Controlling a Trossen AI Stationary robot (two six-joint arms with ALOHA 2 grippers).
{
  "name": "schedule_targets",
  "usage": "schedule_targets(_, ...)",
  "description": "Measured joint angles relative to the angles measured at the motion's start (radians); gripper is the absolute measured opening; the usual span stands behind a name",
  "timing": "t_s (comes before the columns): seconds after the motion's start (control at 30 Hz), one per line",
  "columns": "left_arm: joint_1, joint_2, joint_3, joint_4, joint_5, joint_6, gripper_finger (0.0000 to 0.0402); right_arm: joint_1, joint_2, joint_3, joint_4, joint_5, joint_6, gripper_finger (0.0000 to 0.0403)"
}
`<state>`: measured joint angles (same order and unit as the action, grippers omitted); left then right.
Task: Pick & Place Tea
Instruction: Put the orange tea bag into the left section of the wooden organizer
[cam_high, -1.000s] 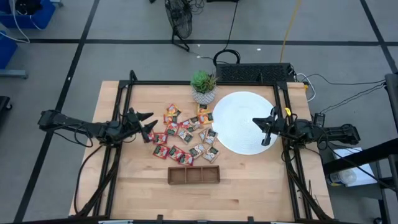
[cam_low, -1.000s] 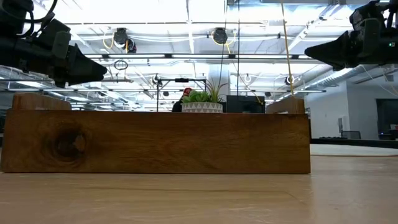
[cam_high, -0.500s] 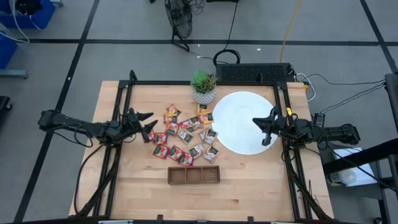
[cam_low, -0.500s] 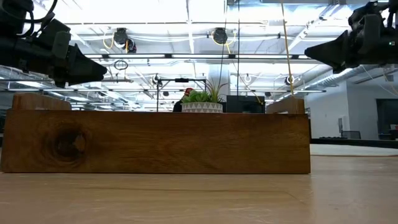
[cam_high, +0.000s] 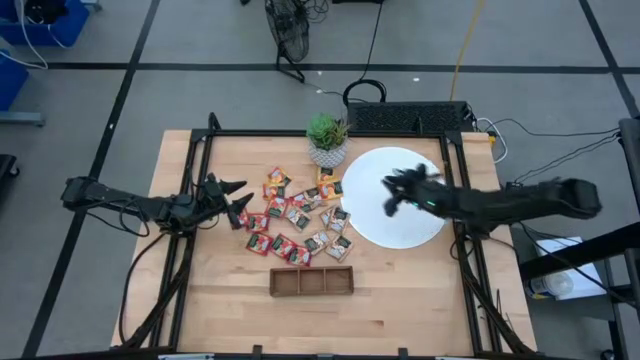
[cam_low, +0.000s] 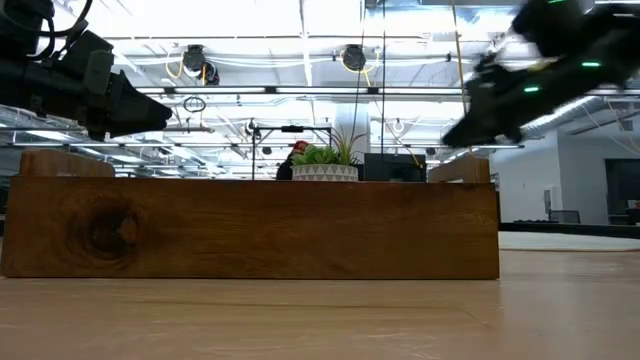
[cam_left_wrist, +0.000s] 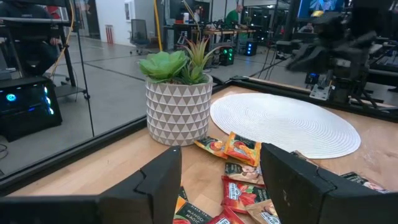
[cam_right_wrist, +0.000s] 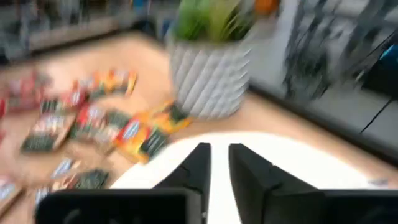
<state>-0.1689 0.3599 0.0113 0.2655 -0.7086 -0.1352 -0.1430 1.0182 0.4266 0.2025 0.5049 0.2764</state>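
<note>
The right gripper (cam_high: 392, 190) was positioned above the white disc (cam_high: 400, 225), over the disc's half nearer the tea. In the right wrist view its fingers (cam_right_wrist: 196, 163) stood with only a narrow gap between them, and nothing lay in that gap; the fingers were slightly apart and empty. The right arm (cam_high: 510, 203) extended from the table's right edge across the disc toward the centre.

The left gripper (cam_high: 233, 200) was located at the left side of the tea, just beside the nearest sachets and above the table. In the left wrist view its fingers (cam_left_wrist: 160, 180) stood well apart with nothing between them. The left arm (cam_high: 120, 200) reached in from the table's left edge.

The tea sachets (cam_high: 297, 215) lay in a loose cluster on the wooden table (cam_high: 400, 290), between the left gripper and the white disc. Some were red, some orange-yellow, some pale with dark print. The rightmost sachets lay at the disc's left rim; whether any overlapped the rim could not be determined. No sachet lay on the disc's open surface.

The potted plant (cam_high: 327, 140) stood behind the cluster, near the disc's far-left rim. The wooden tray (cam_high: 311, 281) with three compartments lay in front of the cluster, apart from it.
</note>
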Motion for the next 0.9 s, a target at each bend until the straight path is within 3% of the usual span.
schedule_targets(0.2,0.0,0.0,0.0,0.0,0.0,0.0,0.0218,-0.239,0.427,0.328,-0.161,-0.391,0.05,0.0148)
schedule_targets(0.33,0.0,0.0,0.0,0.0,0.0,0.0,0.0218,-0.326,0.59,0.431,-0.1,-0.696,0.127,0.0186)
schedule_targets(0.4,0.0,0.0,0.0,0.0,0.0,0.0,0.0218,-0.34,0.644,0.443,-0.058,-0.782,0.159,0.0196)
schedule_targets(0.67,0.0,0.0,0.0,0.0,0.0,0.0,0.0218,-0.335,0.764,0.444,0.088,-0.795,0.21,0.0203)
schedule_targets(0.9,0.0,0.0,0.0,0.0,0.0,0.0,0.0218,-0.334,0.781,0.446,0.129,-0.773,0.213,0.0201)
